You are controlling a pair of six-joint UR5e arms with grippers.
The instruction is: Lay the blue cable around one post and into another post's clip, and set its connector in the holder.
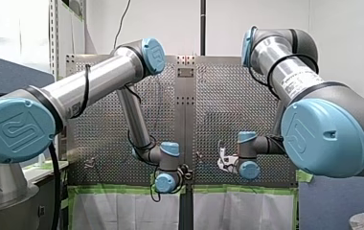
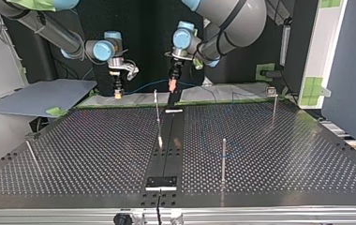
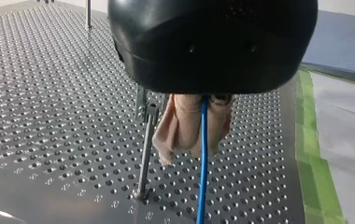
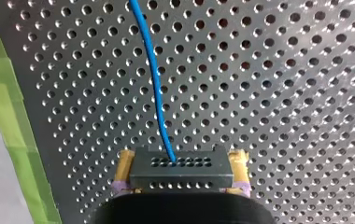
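The thin, glossy blue cable (image 3: 202,168) ends in a dark, hole-dotted connector (image 4: 181,163), clamped between my right gripper's (image 4: 181,175) yellow pads (image 4: 125,167). My left gripper (image 3: 201,130) pinches the cable just beside a slim post (image 3: 145,144). Its slack seemingly sags behind that post.

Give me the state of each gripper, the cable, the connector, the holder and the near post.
left gripper, shut on blue cable
right gripper, shut on connector
blue cable, strung between both grippers
connector, held off the table
holder, empty
post beside left gripper, upright, cable apart from it
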